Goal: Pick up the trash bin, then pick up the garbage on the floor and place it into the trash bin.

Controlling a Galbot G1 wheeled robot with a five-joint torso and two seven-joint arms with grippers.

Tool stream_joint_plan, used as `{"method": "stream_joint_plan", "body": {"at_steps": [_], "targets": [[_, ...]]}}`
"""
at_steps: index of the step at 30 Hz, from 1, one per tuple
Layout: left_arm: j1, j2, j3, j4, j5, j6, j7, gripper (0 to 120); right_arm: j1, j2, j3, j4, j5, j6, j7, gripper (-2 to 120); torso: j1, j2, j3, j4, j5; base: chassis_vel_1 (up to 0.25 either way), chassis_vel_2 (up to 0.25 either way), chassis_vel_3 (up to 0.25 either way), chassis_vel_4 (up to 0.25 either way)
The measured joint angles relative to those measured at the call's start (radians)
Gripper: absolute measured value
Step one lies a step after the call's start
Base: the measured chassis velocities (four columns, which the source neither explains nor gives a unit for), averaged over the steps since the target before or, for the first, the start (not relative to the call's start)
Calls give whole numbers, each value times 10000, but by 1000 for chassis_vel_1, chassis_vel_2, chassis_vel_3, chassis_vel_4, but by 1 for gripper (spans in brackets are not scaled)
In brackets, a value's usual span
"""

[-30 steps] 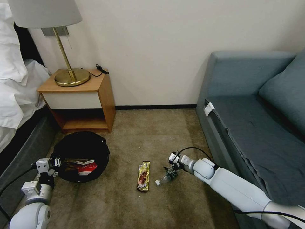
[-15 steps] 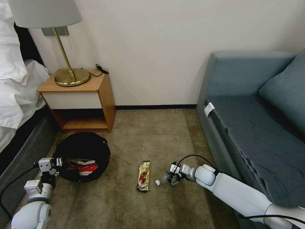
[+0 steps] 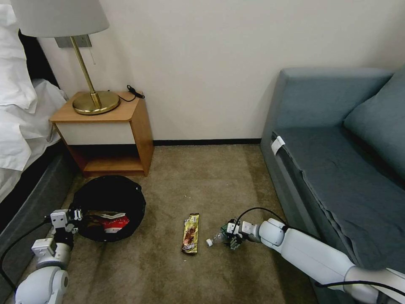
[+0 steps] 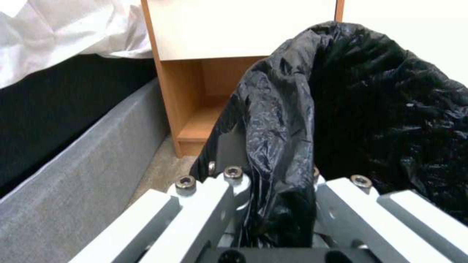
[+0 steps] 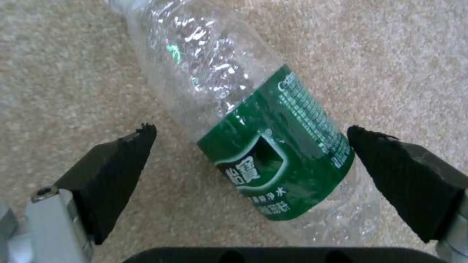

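Observation:
The trash bin (image 3: pixel 110 198), lined with a black bag (image 4: pixel 370 109), is in front of the nightstand. My left gripper (image 3: pixel 75 216) (image 4: pixel 275 182) is shut on its near rim. A red-and-white carton (image 3: pixel 113 223) lies inside the bin. A gold-brown snack wrapper (image 3: pixel 191 233) lies flat on the carpet. To its right lies a clear, green-labelled bottle (image 3: pixel 216 239) (image 5: pixel 273 153) on its side. My right gripper (image 3: pixel 230 240) (image 5: pixel 249 128) is low over the carpet and open, with one finger on each side of the bottle's label and a gap on the left side only.
A wooden nightstand (image 3: pixel 105 131) with a brass lamp (image 3: pixel 90 99) stands against the wall behind the bin. The bed's grey base (image 3: pixel 29 194) runs along the left. A blue-grey sofa (image 3: pixel 337 160) fills the right side, close to my right arm.
My right gripper has come down from above the bottle to the carpet and now straddles the bottle. The left gripper and the bin have barely moved.

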Motion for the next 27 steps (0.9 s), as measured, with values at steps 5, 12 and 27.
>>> {"method": "stream_joint_plan", "body": {"at_steps": [5,12,27], "targets": [[-8,-11,-12,35,-12,-18,1,4,67,223,-7,-370,-81,101,-52,99,0,0,0,0,0,0,0,0,0],[-44,6,-21,72,-35,-24,0,4,61,434,30,-544,-108,143,-55,79,0,-1,0,0,0,0,0,0,0],[89,196,-150,-24,-123,-44,3,4,-28,861,356,-699,-100,256,10,28,0,0,0,1,1,0,0,0,0]]}}
